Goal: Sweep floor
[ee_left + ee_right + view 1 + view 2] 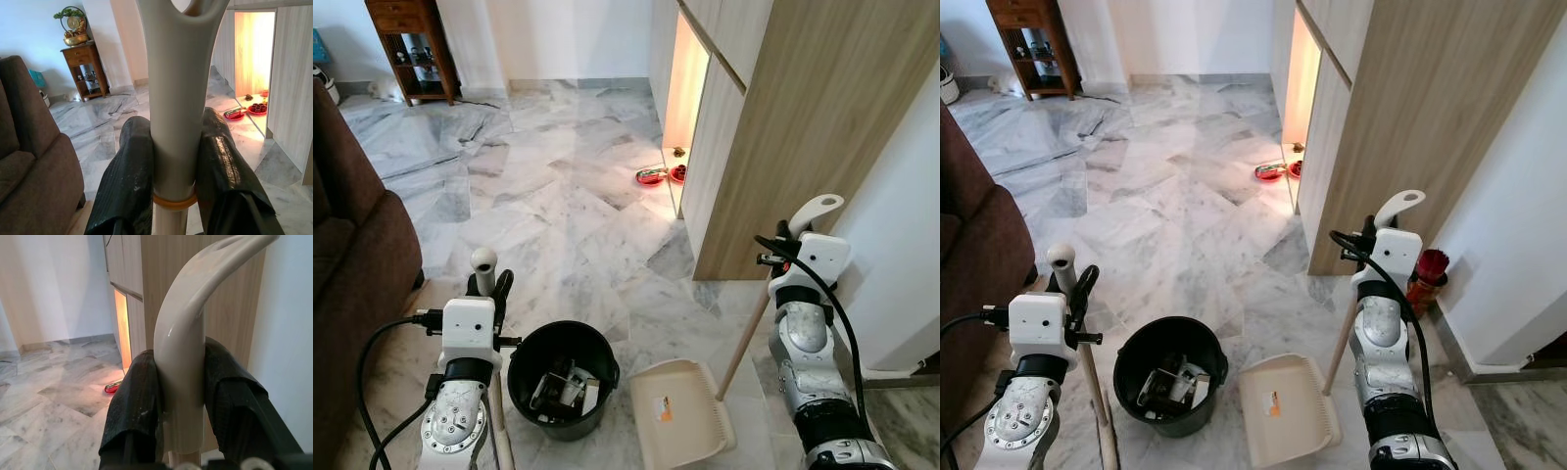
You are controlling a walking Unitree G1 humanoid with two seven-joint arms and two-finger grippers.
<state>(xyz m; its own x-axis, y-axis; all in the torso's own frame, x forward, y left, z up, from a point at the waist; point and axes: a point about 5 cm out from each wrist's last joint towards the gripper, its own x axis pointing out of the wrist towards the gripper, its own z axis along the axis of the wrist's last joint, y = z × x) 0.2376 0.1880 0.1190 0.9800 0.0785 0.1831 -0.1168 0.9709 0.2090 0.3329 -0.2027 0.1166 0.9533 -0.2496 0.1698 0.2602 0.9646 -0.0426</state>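
While the black bin (563, 377) on the marble floor (558, 211) already holds debris, the left end effector (177, 161), left of the bin, is clamped on the broom handle (484, 266). Right of the bin lies the cream dustpan (680, 411), its handle (188, 357) gripped by the right end effector (181, 406). Judging by this, sweeping looks well along, with little visible left.

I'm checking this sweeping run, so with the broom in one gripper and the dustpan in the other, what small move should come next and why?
Probably move the broom and dustpan back from the black bin. The right gripper is shut on the dustpan handle, the left gripper is shut on the broom handle, and the pan rests on the marble floor right beside the bin, which already holds debris. Whether the pan holds any dirt is hard to tell.
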